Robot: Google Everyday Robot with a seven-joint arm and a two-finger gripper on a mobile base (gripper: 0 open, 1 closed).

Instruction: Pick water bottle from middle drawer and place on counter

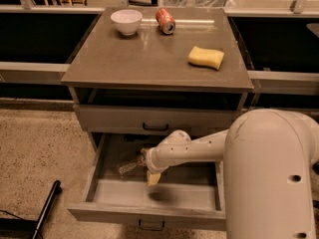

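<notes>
A white bowl (126, 21) sits far left at the back of the counter (149, 63), away from the front edge where a bottle would most easily be set down. Below it, the middle drawer (144, 214) is pulled well out, so its floor can be reached from above. The water bottle (130, 166) lies on its side in the drawer's left half, toward the rear. Just right of it, the gripper (152, 177) hangs inside the drawer, pointing downward. It seems to be beside the bottle rather than around it, and it is open. Farther right on the counter, a red soda can (165, 20) lies at the back. A yellow sponge (206, 58) rests near the right side. The arm (199, 151) enters from the right, low under the closed upper drawer (119, 119).
</notes>
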